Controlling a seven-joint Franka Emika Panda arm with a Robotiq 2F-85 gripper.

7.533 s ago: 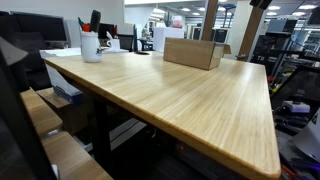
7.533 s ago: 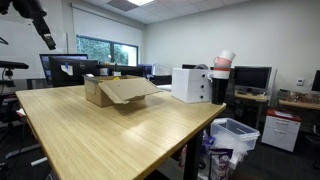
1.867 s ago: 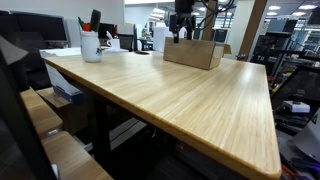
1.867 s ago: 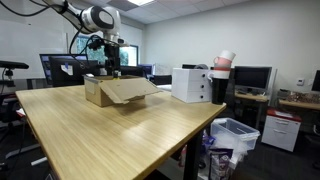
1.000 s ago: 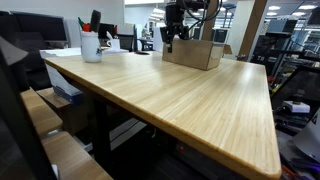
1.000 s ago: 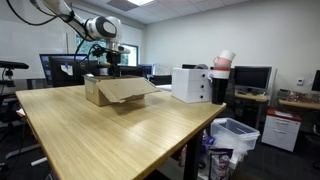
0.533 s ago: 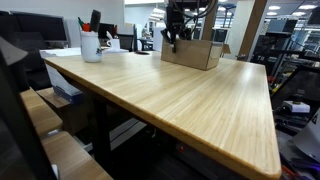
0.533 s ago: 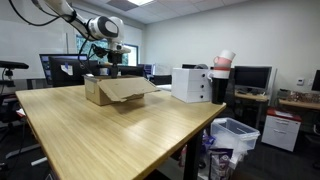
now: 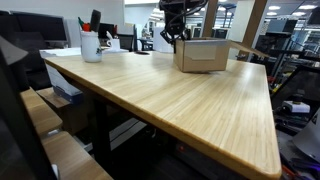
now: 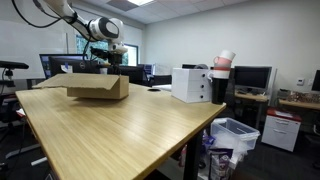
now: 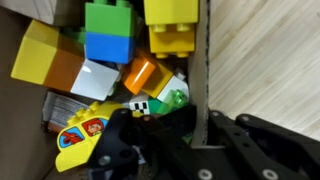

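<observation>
An open cardboard box (image 9: 202,55) (image 10: 98,87) rests at the far end of the wooden table (image 9: 190,100) (image 10: 110,135). My gripper (image 9: 175,36) (image 10: 104,66) comes down on its rim from above. In the wrist view the gripper (image 11: 200,125) is shut on the thin side wall of the box (image 11: 200,60), one finger inside and one outside. Inside the box lie several toy blocks: a green one (image 11: 108,18) on a blue one (image 11: 108,47), a yellow one (image 11: 170,12), an orange one (image 11: 143,74) and a yellow figure piece (image 11: 80,135).
A white mug with pens (image 9: 91,45) stands at the table's far corner. A white case (image 10: 190,84) sits near the table edge, with a bin (image 10: 236,135) on the floor beyond it. Monitors and office desks surround the table.
The gripper has shut on the box wall. The box has shifted along the table and turned with it, showing a different side in both exterior views.
</observation>
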